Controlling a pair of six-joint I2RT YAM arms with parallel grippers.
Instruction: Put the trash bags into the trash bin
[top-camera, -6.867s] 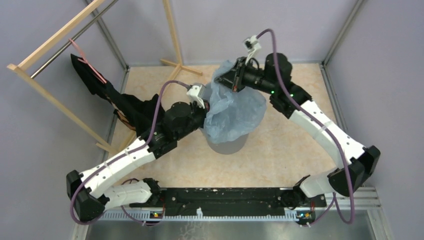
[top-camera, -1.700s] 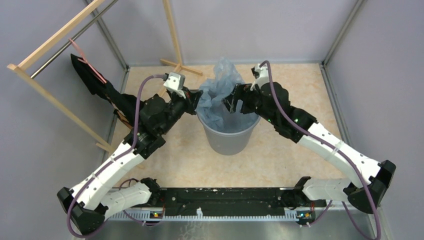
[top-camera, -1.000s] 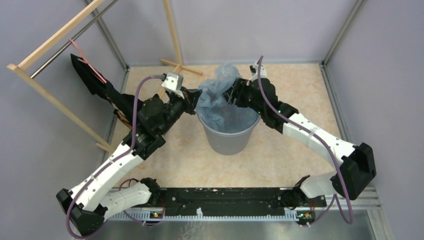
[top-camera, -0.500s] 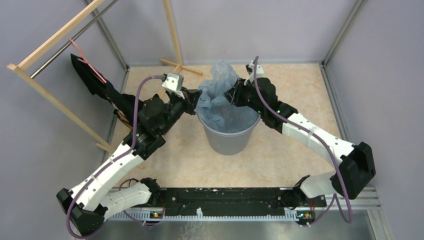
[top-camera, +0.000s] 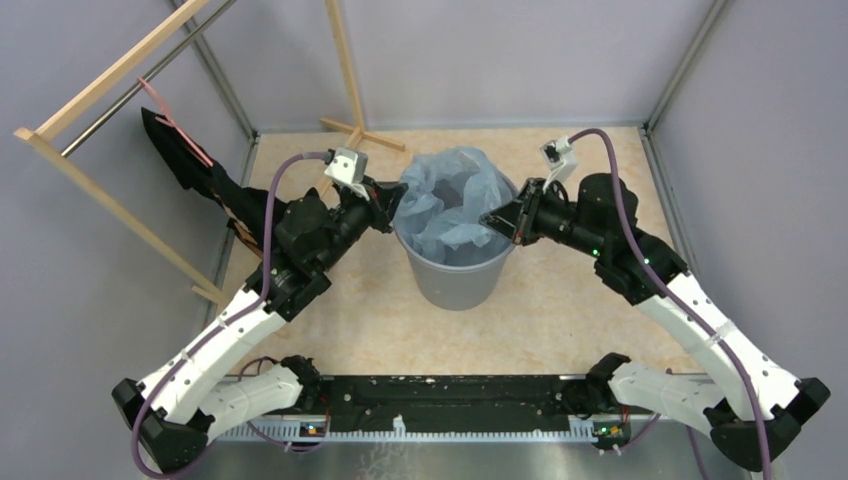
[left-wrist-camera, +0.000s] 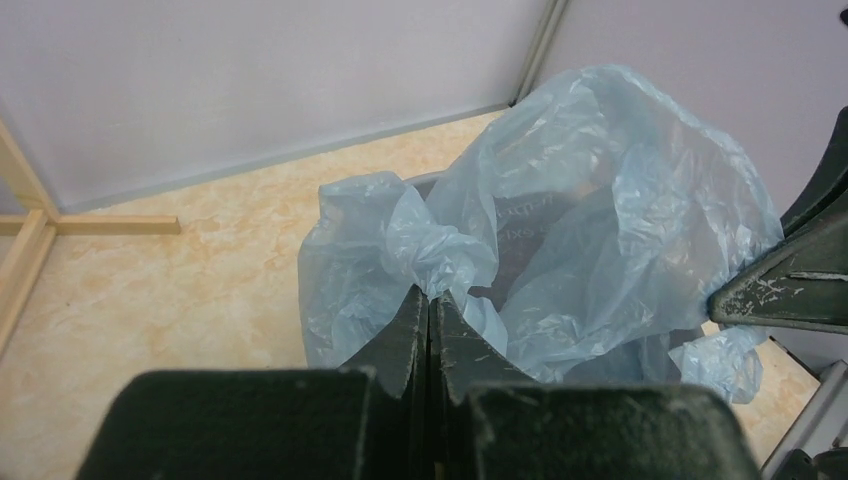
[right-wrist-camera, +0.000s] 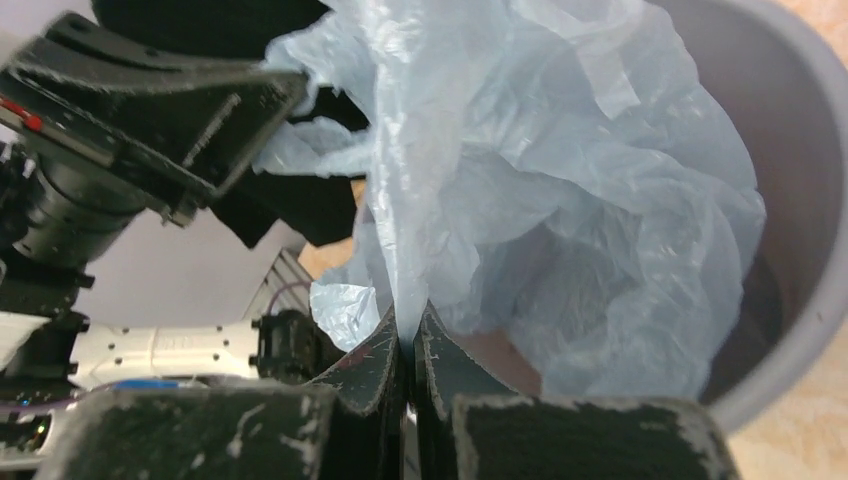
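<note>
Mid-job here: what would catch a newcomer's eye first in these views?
The wrinkly pale-blue bag billowing out of the grey bin, in the middle of the overhead view. The left gripper and right gripper each pinch its film from opposite sides of the rim, holding it spread. At far left, a black cloth hangs on a wooden rack.

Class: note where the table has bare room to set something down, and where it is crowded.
Bare table lies between the trash bin and the base rail, and in the far right corner. Crowded: the bin mouth, where left gripper and right gripper pinch the trash bag.
</note>
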